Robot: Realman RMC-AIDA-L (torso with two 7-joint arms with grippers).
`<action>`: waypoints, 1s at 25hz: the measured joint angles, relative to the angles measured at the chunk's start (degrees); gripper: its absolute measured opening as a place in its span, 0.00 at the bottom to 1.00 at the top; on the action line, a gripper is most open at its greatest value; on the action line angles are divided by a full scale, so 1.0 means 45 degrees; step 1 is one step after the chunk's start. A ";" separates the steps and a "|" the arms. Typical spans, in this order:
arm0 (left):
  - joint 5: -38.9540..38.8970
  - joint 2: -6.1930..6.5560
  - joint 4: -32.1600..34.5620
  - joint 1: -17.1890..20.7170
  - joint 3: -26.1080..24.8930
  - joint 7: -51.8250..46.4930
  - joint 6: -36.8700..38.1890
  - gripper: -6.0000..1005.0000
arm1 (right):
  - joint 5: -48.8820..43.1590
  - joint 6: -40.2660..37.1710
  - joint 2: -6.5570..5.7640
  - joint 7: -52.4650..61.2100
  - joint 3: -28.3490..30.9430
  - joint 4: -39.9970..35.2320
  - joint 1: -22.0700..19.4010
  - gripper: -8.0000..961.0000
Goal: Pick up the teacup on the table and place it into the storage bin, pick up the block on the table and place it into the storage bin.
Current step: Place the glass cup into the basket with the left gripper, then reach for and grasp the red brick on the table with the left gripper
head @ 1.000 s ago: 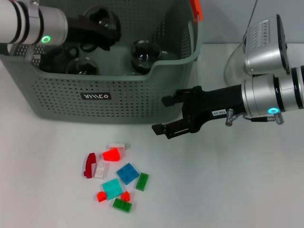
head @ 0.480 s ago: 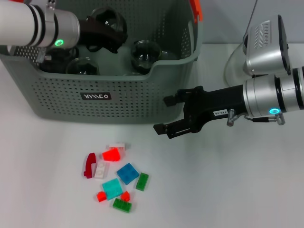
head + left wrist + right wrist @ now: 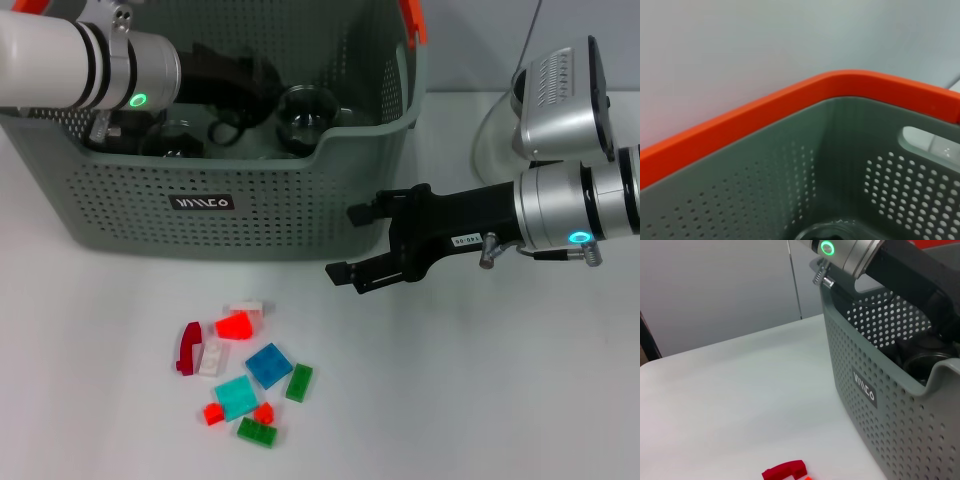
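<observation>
while the left tool (image 3: 255,85) reaches inside the storage bin (image 3: 250,215), blocks (image 3: 245,375) lie outside.

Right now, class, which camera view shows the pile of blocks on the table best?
The head view: the whole pile of blocks lies in plain sight before the storage bin. The right wrist view catches only one dark red piece; the left wrist view shows none.

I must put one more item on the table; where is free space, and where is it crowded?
Bare table lies right of the blocks, under the right gripper, and left of them. It is crowded inside the storage bin, where the left gripper sits among glassware.
</observation>
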 joint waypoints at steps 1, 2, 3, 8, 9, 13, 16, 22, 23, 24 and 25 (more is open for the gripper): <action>0.0000 0.0000 -0.0001 0.0007 0.0001 -0.0001 0.0042 0.19 | 0.0000 -0.0001 0.0004 -0.0018 -0.0001 0.0010 -0.0001 0.98; 0.0000 0.0001 0.0005 0.0019 0.0000 -0.0005 0.0074 0.23 | 0.0000 -0.0004 0.0008 -0.0025 -0.0002 0.0014 -0.0002 0.98; 0.0000 0.0002 0.0016 0.0030 0.0000 -0.0019 0.0094 0.27 | 0.0000 -0.0004 0.0012 -0.0029 -0.0003 0.0014 -0.0003 0.98; -0.0001 0.0056 0.0085 0.0045 -0.0034 -0.0503 0.0116 0.41 | 0.0000 -0.0064 0.0017 -0.0025 -0.0002 -0.0027 -0.0050 0.98; -0.0001 0.0058 0.0097 0.0046 -0.0050 -0.0529 0.0122 0.43 | -0.0001 -0.0076 0.0018 -0.0025 -0.0001 -0.0036 -0.0069 0.98; -0.0001 0.0093 0.0524 0.0204 -0.0045 -0.0802 0.0318 0.51 | -0.0001 -0.0047 0.0026 -0.0031 0.0000 -0.0043 -0.0155 0.98; -0.0074 0.0062 0.2163 0.0684 -0.0253 -0.1392 0.1133 0.57 | 0.0001 -0.0025 0.0035 -0.0029 0.0001 -0.0047 -0.0182 0.98; -0.2326 -0.0101 0.6459 0.1841 -0.1398 -0.2080 0.5828 0.82 | 0.0000 -0.0074 0.0008 0.0060 0.0000 -0.0048 -0.0182 0.98; -0.3021 -0.0104 0.6972 0.2028 -0.1576 -0.1856 0.6923 0.83 | -0.0001 -0.0074 0.0004 0.0064 -0.0001 -0.0048 -0.0181 0.98; -0.3609 -0.0107 0.7388 0.2202 -0.1734 -0.1594 0.7962 0.85 | 0.0000 -0.0081 -0.0002 0.0066 0.0001 -0.0047 -0.0180 0.98; -0.4271 -0.0112 0.7754 0.2380 -0.1901 -0.1202 0.9180 0.85 | 0.0001 -0.0081 -0.0007 0.0067 0.0002 -0.0047 -0.0179 0.98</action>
